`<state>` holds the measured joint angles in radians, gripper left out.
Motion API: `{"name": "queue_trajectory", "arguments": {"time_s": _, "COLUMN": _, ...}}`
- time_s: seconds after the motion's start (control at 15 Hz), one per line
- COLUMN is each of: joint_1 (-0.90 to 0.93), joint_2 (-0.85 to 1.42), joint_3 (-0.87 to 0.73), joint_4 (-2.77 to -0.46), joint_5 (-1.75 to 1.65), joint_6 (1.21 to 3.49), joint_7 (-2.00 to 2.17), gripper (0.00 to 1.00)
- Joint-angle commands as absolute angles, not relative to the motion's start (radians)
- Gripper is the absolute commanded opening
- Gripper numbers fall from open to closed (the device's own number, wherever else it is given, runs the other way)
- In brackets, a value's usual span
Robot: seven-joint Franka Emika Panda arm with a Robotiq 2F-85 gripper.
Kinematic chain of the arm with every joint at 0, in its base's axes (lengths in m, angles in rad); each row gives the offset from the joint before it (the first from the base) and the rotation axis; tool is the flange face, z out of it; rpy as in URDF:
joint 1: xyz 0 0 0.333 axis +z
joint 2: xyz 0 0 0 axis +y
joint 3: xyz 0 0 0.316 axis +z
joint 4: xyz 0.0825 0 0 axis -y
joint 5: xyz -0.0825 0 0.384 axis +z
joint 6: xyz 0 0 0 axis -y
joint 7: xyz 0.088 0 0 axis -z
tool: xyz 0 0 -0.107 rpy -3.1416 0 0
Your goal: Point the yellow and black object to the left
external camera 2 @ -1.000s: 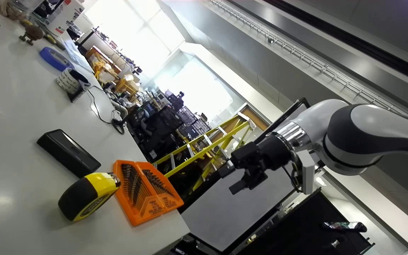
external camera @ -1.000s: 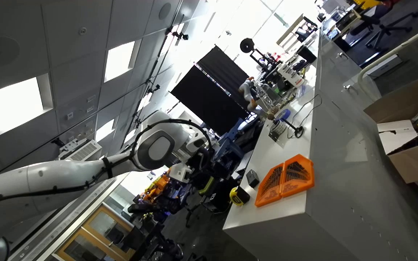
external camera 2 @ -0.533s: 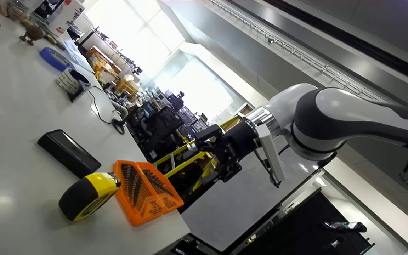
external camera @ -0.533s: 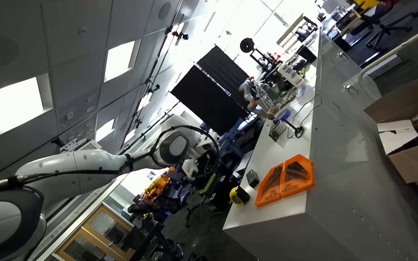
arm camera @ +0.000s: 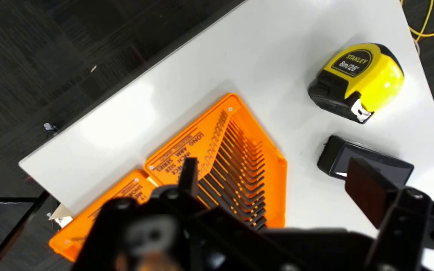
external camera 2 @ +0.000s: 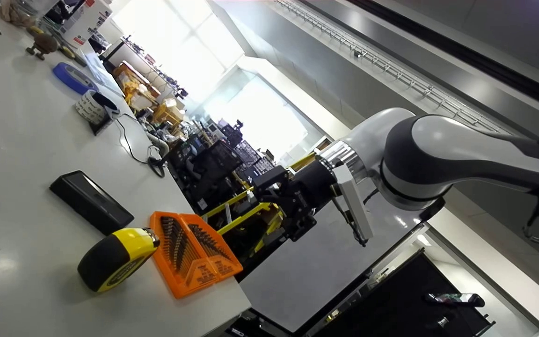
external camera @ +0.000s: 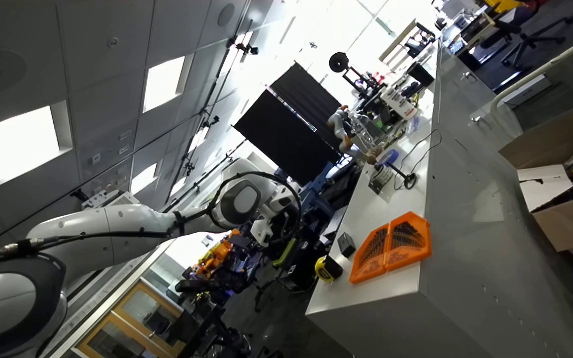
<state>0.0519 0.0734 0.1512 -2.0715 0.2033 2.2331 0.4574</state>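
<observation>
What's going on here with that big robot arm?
The robot arm has its tool open and empty, apart from everything on the white table. It seems meant to turn the yellow and black tape measure to point left, but nothing is gripping that yet. The tape measure sits near a black box and an open orange case that holds black hex keys.

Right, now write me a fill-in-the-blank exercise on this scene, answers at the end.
The brand on the tape measure is ____.
The hex key case is coloured ____.
The gripper holds ____.
In the wrist view, the black box shows ____ (above/below) the tape measure.

Missing words: Stanley; orange; nothing; below.
</observation>
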Motion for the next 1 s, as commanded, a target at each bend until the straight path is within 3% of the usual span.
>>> {"name": "queue_trajectory", "arguments": {"time_s": 0.0, "joint_1": 0.094, "joint_2": 0.087, "joint_3": 0.146, "joint_4": -2.064, "joint_5": 0.239, "joint_6": 2.32, "joint_7": 0.515, "gripper": 1.0}}
{"name": "queue_trajectory", "arguments": {"time_s": 0.93, "joint_1": 0.254, "joint_2": 0.216, "joint_3": 0.166, "joint_4": -1.919, "joint_5": -0.107, "joint_6": 2.276, "joint_7": 1.258, "gripper": 1.0}}
